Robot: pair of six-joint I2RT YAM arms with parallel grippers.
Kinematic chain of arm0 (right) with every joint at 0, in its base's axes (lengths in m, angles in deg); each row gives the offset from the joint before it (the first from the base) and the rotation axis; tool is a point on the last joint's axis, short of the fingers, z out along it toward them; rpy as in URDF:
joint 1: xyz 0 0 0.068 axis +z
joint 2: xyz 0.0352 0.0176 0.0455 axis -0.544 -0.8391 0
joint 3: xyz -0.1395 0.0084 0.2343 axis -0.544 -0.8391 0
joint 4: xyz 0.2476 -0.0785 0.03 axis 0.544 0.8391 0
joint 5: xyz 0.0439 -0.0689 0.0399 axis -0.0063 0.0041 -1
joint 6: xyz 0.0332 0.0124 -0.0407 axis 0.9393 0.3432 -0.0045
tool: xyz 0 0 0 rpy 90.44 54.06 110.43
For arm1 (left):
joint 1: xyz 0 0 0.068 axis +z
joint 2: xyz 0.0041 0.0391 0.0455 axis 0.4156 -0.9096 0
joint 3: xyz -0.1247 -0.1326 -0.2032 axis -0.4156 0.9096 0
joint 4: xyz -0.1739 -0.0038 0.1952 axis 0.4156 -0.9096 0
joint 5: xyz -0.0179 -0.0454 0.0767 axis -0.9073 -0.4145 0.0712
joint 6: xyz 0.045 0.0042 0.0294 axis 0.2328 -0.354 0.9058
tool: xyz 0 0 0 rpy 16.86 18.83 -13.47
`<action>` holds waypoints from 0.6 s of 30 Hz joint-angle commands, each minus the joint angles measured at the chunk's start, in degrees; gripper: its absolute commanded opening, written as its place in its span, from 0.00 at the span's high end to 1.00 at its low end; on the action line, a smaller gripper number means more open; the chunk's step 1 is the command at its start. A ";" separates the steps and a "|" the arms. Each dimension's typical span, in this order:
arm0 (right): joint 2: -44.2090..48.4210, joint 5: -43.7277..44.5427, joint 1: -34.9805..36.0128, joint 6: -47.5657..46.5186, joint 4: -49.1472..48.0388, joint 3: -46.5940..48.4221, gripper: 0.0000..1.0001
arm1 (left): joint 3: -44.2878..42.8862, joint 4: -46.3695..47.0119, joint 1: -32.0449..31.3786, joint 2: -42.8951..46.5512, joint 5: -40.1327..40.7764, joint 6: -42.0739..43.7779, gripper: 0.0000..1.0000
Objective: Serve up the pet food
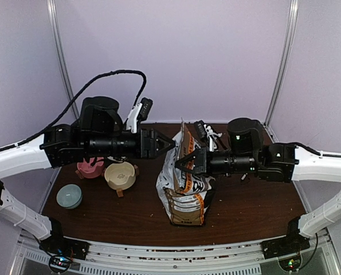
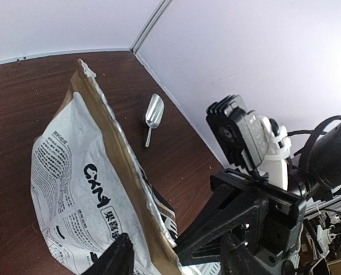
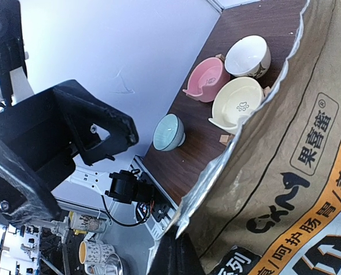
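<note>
The brown-and-white "CXM" paper bag [image 1: 184,195] stands upright mid-table with its top open. No kibble shows in any view. My right gripper [image 1: 180,162] is shut on the bag's foil-lined top edge, seen at the bottom of the right wrist view [image 3: 179,255], where the bag [image 3: 290,172] fills the right side. My left gripper [image 1: 171,143] is open, its fingers wide apart on either side of the bag's [image 2: 84,189] upper edge in the left wrist view [image 2: 176,252]. It grips nothing. The silver scoop [image 2: 153,117] lies on the table right of the bag.
A pink bowl [image 1: 90,168], a cream bowl [image 1: 120,175] and a blue-grey bowl [image 1: 69,196] sit left of the bag, under my left arm. A white bowl [image 3: 247,55] stands behind the pink one. Both grippers meet close together above the bag.
</note>
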 commanded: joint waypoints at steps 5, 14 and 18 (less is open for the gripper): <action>0.93 -2.45 0.42 0.13 -8.52 -2.54 1.00 | -3.61 -3.18 -0.26 -3.83 -2.29 1.37 0.43; 1.54 -0.05 0.73 -1.67 -4.50 -2.15 1.00 | -6.35 -6.16 -0.09 -6.78 -2.92 1.60 0.55; 1.65 0.77 0.89 -2.75 -2.49 -1.74 1.00 | -7.59 -7.85 -0.08 -8.26 -2.97 1.63 0.58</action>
